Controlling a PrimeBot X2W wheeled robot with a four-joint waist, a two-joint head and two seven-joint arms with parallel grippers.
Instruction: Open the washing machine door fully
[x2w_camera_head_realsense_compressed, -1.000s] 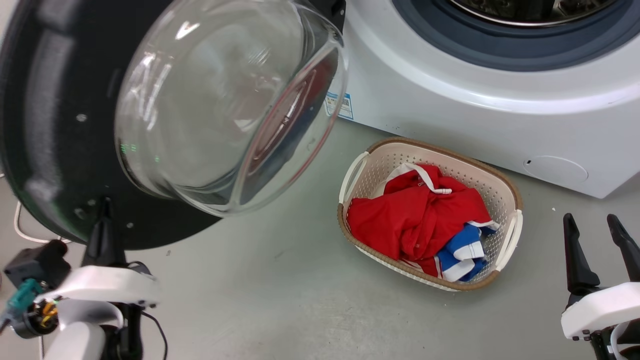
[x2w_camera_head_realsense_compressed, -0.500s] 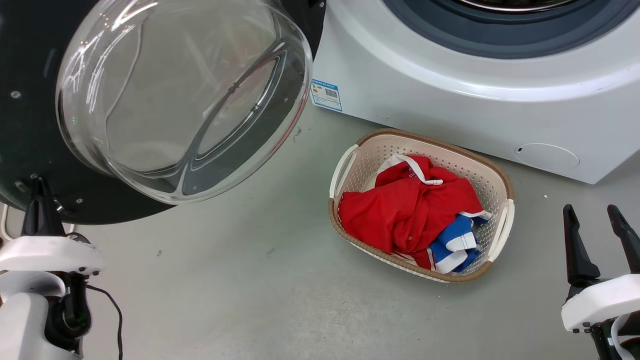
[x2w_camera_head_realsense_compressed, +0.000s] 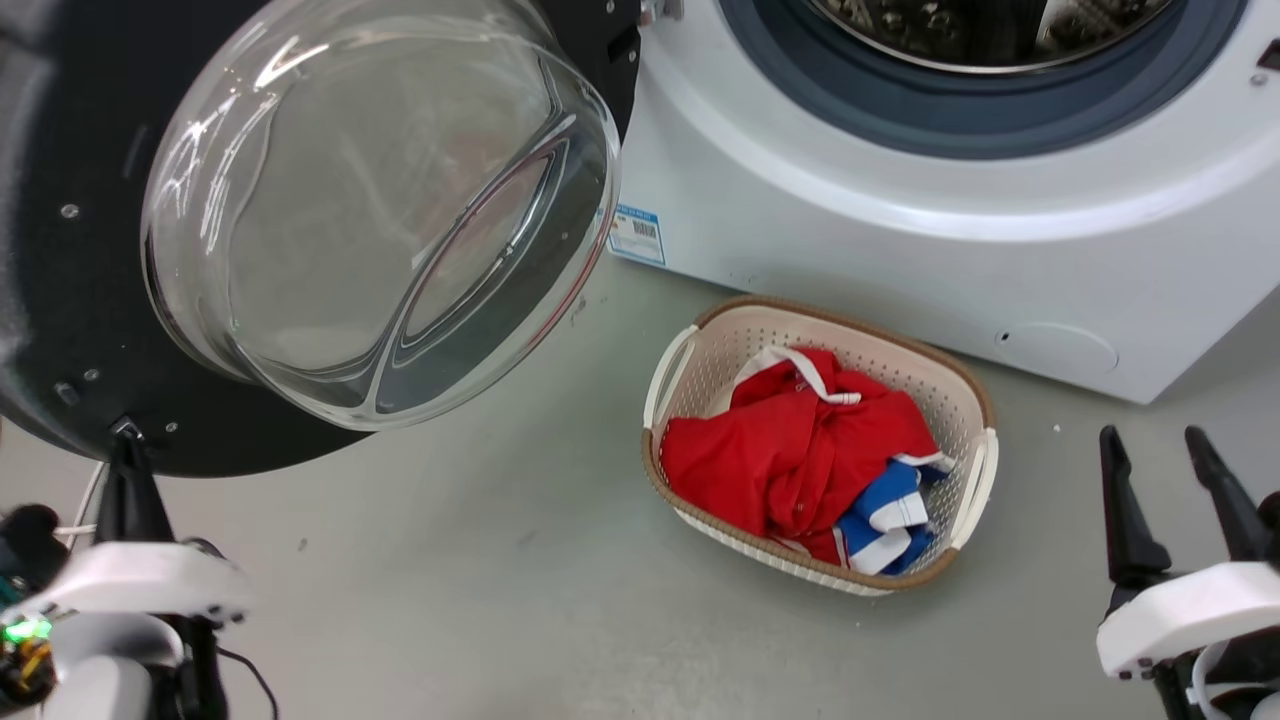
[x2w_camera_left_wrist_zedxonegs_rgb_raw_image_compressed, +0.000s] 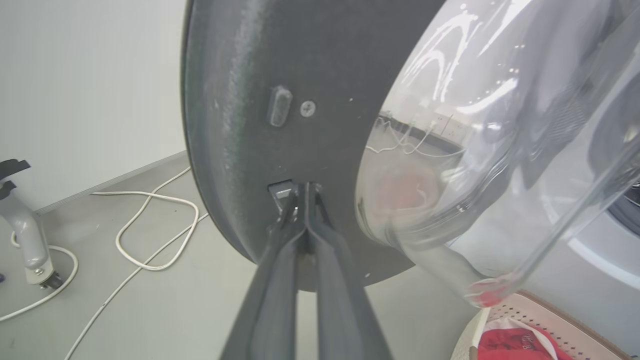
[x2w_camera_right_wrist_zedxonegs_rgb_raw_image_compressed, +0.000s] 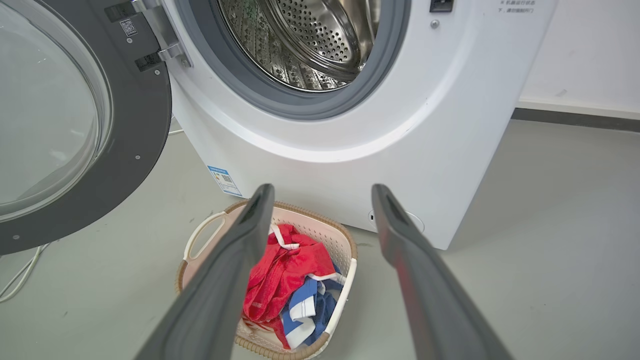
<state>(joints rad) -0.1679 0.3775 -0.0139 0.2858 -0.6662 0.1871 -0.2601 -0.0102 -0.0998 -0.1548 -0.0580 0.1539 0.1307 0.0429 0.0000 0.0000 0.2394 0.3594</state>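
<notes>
The washing machine door (x2w_camera_head_realsense_compressed: 370, 210), a black rim around a clear bulging glass bowl, stands swung out at the upper left of the head view, hinged on the white washing machine (x2w_camera_head_realsense_compressed: 850, 250). The machine's steel drum (x2w_camera_right_wrist_zedxonegs_rgb_raw_image_compressed: 310, 40) lies exposed. My left gripper (x2w_camera_head_realsense_compressed: 125, 440) is shut, its tips (x2w_camera_left_wrist_zedxonegs_rgb_raw_image_compressed: 303, 189) pressed against the inner black rim of the door (x2w_camera_left_wrist_zedxonegs_rgb_raw_image_compressed: 260, 75) at a small latch slot near the lower edge. My right gripper (x2w_camera_head_realsense_compressed: 1148, 440) hangs open at the lower right, away from the machine, with nothing between its fingers (x2w_camera_right_wrist_zedxonegs_rgb_raw_image_compressed: 250, 225).
A white basket (x2w_camera_head_realsense_compressed: 715, 365) with red and blue clothes (x2w_camera_head_realsense_compressed: 800, 450) sits on the grey floor in front of the machine. A white cable (x2w_camera_left_wrist_zedxonegs_rgb_raw_image_compressed: 150, 200) loops on the floor beyond the door, near a white stand (x2w_camera_left_wrist_zedxonegs_rgb_raw_image_compressed: 25, 235) by the wall.
The head camera has shifted, showing more of the drum now. The left gripper stays shut at the door's lower rim, and the door looks swung further out than a second ago. The right gripper rises slightly.
</notes>
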